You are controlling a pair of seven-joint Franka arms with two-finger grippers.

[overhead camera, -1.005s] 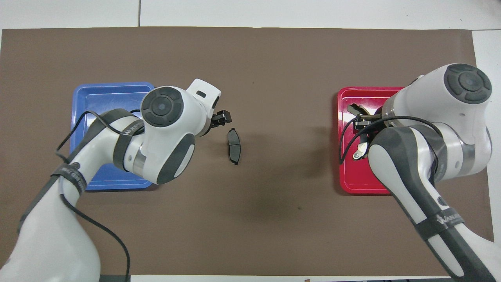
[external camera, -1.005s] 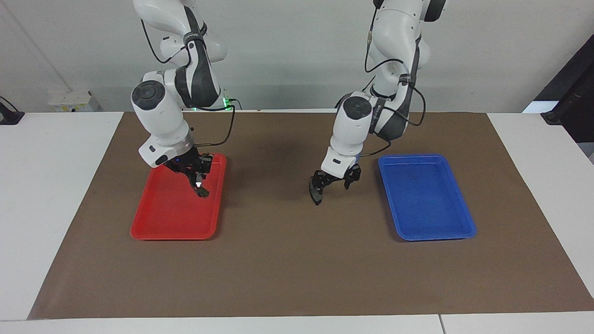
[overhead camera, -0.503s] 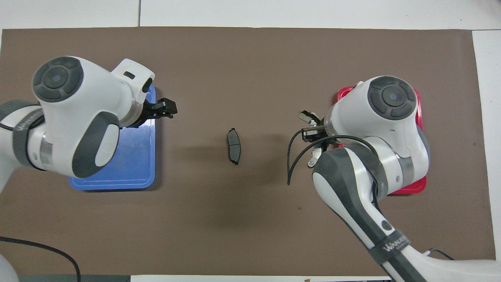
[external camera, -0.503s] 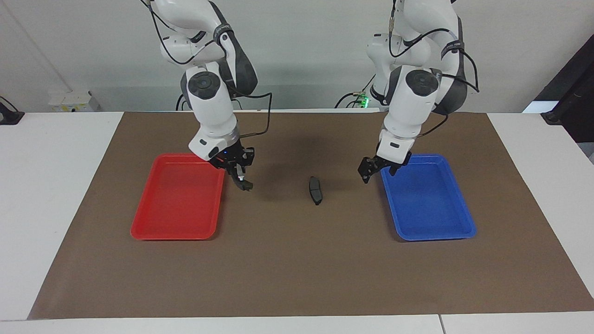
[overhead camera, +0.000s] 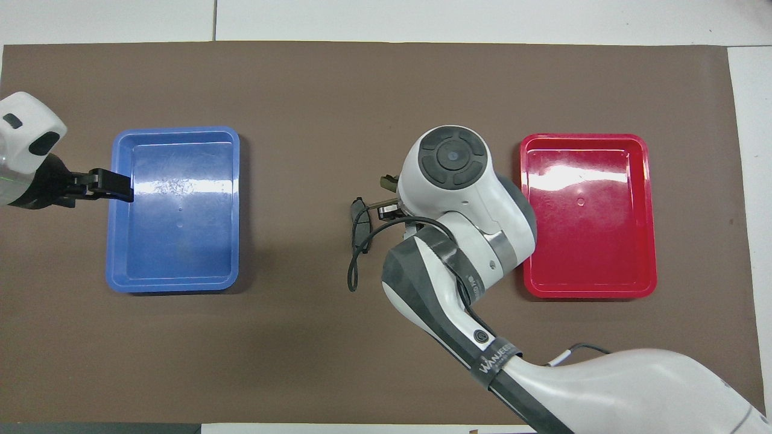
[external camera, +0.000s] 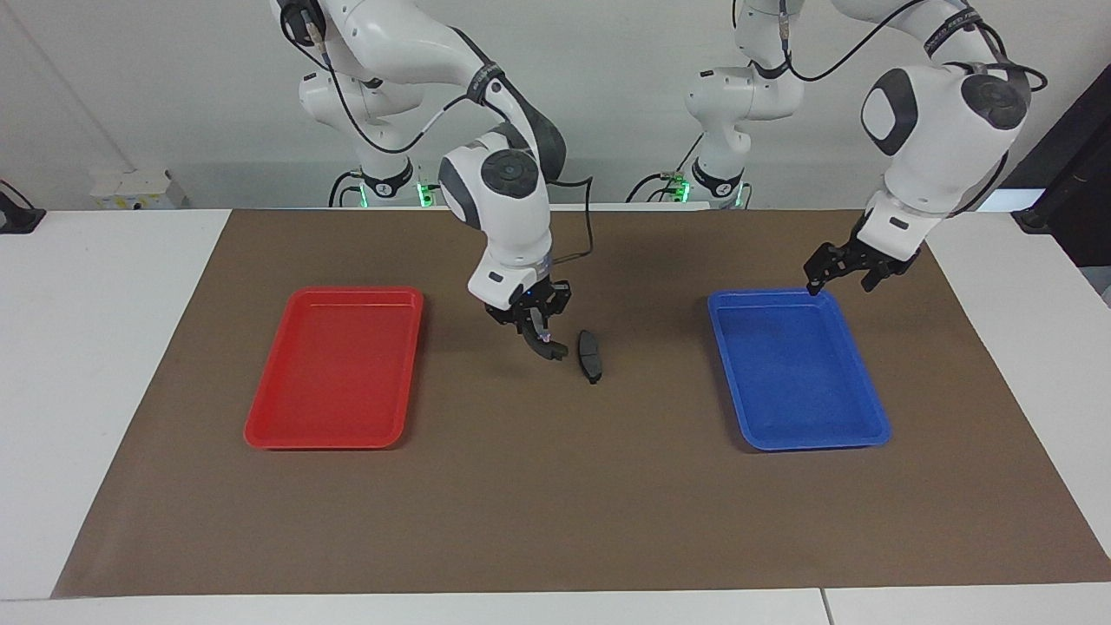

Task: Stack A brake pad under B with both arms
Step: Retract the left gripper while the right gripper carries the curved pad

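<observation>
Mid-frame in the facing view, the short pad (external camera: 590, 354) lies flat on the brown mat (external camera: 555, 512) between the red tray (external camera: 260, 431) and the blue tray (external camera: 875, 427). The right claw (external camera: 536, 330) hangs just beside it, pinching the curved shoe (external camera: 552, 350) by one end, so the piece dangles at a tilt.

That tilt is the worry. If it comes down off-line, the low tip probably strikes the pad's edge and shoves it across the tabletop. A curved piece on so small a base may also rock or slide off once released.

The left claw (external camera: 840, 286) is spread wide and empty, up in the frame over the blue tray's rim. It is well apart from the pad, so it cannot steady anything. From overhead, the pad (overhead camera: 360, 220) is partly masked by the right arm.
</observation>
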